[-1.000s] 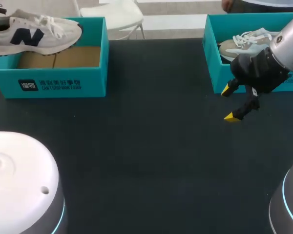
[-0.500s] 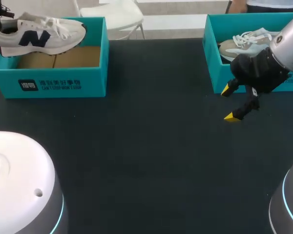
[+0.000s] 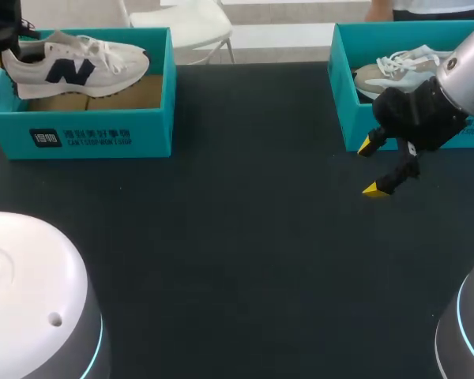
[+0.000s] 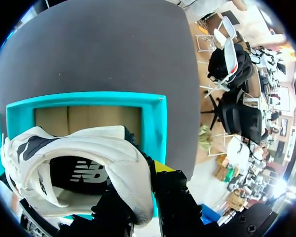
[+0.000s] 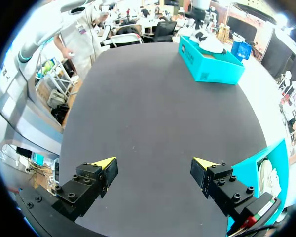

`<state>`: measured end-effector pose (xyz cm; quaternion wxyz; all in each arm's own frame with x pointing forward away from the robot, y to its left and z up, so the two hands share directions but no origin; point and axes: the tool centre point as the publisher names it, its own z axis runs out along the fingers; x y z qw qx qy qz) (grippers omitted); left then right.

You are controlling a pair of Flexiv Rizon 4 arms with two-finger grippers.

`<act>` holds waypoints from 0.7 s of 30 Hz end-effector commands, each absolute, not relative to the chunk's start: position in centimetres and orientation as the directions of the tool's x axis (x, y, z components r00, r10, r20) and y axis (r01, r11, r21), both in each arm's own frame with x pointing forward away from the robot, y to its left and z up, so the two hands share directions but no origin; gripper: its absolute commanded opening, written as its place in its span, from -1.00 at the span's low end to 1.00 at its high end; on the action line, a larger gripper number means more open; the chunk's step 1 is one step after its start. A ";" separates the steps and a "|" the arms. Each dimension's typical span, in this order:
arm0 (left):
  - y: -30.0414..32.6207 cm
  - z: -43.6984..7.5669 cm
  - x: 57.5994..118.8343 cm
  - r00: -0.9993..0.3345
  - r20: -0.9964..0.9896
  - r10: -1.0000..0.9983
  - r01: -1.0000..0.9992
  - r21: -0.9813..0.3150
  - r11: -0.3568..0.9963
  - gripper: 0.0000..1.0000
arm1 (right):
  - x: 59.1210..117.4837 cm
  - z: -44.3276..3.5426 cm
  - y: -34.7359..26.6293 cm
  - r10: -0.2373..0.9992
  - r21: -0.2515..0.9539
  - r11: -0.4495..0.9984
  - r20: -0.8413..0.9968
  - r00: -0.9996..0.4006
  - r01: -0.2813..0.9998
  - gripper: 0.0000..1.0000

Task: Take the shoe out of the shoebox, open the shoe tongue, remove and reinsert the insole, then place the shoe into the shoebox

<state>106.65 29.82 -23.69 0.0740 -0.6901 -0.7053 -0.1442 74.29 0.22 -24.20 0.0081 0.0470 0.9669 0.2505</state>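
Observation:
A white shoe (image 3: 79, 63) with a navy logo hangs over the left teal shoebox (image 3: 87, 126), toe towards the table's middle. My left gripper (image 3: 3, 47) is shut on its heel at the box's far left end. In the left wrist view the heel collar of the shoe (image 4: 89, 153) sits pinched between the gripper's (image 4: 143, 195) black fingers, with the shoebox (image 4: 155, 123) and its cardboard floor below. My right gripper (image 3: 371, 167) hangs open and empty over the black table, just in front of the right shoebox (image 3: 344, 110); its yellow tips (image 5: 104, 164) stand far apart.
The right teal shoebox holds a pale shoe (image 3: 395, 71) with white laces. In the right wrist view the left shoebox (image 5: 209, 69) lies far ahead across the black tabletop (image 3: 237, 237), and a corner of the right shoebox (image 5: 266, 170) lies beside the fingers.
My left gripper has carried the white shoe to the right over its box. The right arm has not moved.

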 end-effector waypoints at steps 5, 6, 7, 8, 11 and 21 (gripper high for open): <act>29.3 -25.0 106.9 -0.026 0.320 0.947 0.995 0.101 -0.007 -1.00 | 74.3 -24.3 0.3 0.097 0.482 0.872 0.008 -0.995 0.088 1.00; 29.3 -25.3 106.9 -0.027 0.320 0.947 0.995 0.102 -0.006 -1.00 | 74.3 -24.3 0.3 0.097 0.482 0.872 0.008 -0.995 0.088 1.00; 29.2 -25.4 106.9 -0.029 0.320 0.947 0.994 0.106 -0.005 -1.00 | 74.3 -24.3 0.3 0.097 0.482 0.872 0.008 -0.995 0.088 1.00; 29.1 -25.8 107.1 -0.029 0.322 0.946 0.995 0.096 -0.002 -1.00 | 74.3 -24.3 0.3 0.097 0.482 0.872 0.008 -0.995 0.088 1.00; 29.1 -26.3 107.5 -0.023 0.318 0.948 0.996 0.091 -0.006 -1.00 | 74.3 -24.3 0.3 0.097 0.482 0.872 0.008 -0.995 0.088 1.00; 29.2 -29.1 107.4 -0.039 0.334 0.942 0.998 0.065 0.018 -1.00 | 74.3 -24.3 0.3 0.097 0.482 0.872 0.008 -0.995 0.088 1.00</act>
